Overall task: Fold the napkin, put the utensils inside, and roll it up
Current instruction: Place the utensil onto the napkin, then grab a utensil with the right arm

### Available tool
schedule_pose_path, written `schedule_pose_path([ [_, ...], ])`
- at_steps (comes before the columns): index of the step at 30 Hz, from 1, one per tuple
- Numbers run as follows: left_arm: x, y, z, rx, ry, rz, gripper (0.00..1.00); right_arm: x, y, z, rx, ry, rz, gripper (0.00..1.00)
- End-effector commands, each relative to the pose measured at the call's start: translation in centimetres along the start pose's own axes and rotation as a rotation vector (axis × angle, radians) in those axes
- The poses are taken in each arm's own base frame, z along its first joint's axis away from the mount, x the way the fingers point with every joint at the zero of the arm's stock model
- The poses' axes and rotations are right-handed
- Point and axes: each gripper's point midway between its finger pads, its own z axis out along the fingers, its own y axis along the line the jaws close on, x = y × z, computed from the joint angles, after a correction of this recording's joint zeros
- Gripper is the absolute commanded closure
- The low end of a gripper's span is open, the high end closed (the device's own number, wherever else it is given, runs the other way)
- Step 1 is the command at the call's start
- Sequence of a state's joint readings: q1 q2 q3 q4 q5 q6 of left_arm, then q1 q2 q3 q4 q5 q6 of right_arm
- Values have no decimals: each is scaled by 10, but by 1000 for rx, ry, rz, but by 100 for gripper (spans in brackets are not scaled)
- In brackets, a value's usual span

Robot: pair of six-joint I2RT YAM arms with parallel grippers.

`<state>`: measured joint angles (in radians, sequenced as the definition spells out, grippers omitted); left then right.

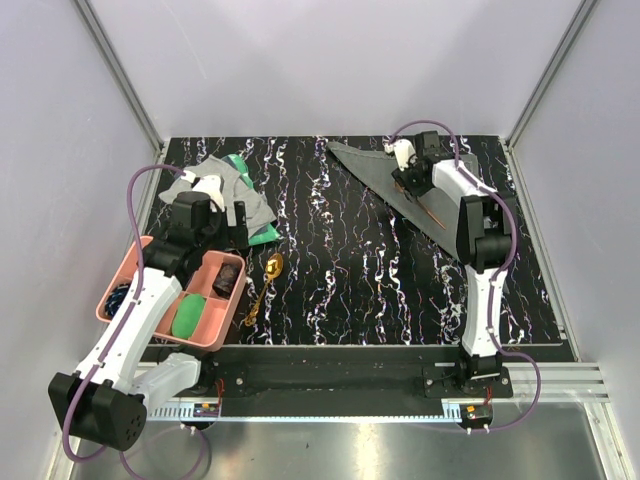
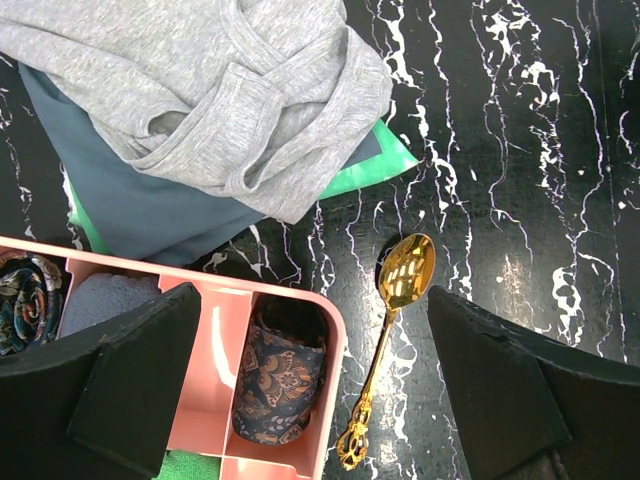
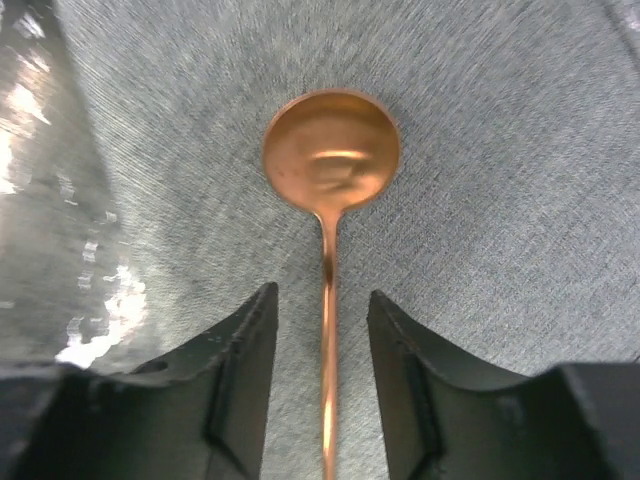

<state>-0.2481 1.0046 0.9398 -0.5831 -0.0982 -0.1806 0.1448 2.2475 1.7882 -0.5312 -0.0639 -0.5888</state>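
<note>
The dark charcoal napkin [image 1: 362,167] lies folded into a long triangle at the back right of the table, and it fills the right wrist view [image 3: 500,200]. The copper spoon [image 3: 331,150] rests on it, bowl away from me, its handle showing in the top view [image 1: 433,213]. My right gripper [image 3: 322,340] is low over the napkin [image 1: 405,180], open, with the handle between its fingers and a gap on each side. The gold spoon [image 2: 392,330] lies on the bare table [image 1: 266,283] beside the pink tray. My left gripper [image 2: 320,385] hangs open above it [image 1: 238,222].
A pink compartment tray [image 1: 128,268] at the front left holds a rolled patterned cloth [image 2: 280,375], a green item [image 1: 188,316] and other rolls. A light grey cloth [image 2: 210,100] over a green item sits behind it. Enclosure walls surround the black marbled table [image 1: 340,290].
</note>
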Motion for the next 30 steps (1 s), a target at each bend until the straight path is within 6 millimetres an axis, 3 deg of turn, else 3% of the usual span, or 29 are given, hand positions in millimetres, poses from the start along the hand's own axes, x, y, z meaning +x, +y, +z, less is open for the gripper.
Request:
schedule_pose_path([
  [1, -5, -7, 0, 48, -25, 7, 1, -77, -9, -82, -9, -252, 130, 48],
  [5, -2, -15, 1, 96, -17, 17, 1, -98, 10, -123, -99, -343, 313, 45],
  [6, 0, -19, 1, 120, -13, 17, 1, -106, 16, -142, -132, -376, 383, 44],
  [12, 9, -39, 2, 214, 31, -64, 1, -110, 86, -198, -500, -401, 603, 44],
  [16, 31, -59, 11, 288, 81, -214, 3, -97, 126, -222, -705, -360, 659, 46],
  [19, 51, -66, 19, 279, 101, -262, 4, -80, 141, -232, -744, -333, 682, 47],
  [25, 102, -96, 37, 245, 193, -188, 4, -46, 165, -249, -769, -311, 690, 47],
  [30, 128, -93, 54, 144, 228, -103, 4, -24, 181, -261, -787, -306, 690, 46],
])
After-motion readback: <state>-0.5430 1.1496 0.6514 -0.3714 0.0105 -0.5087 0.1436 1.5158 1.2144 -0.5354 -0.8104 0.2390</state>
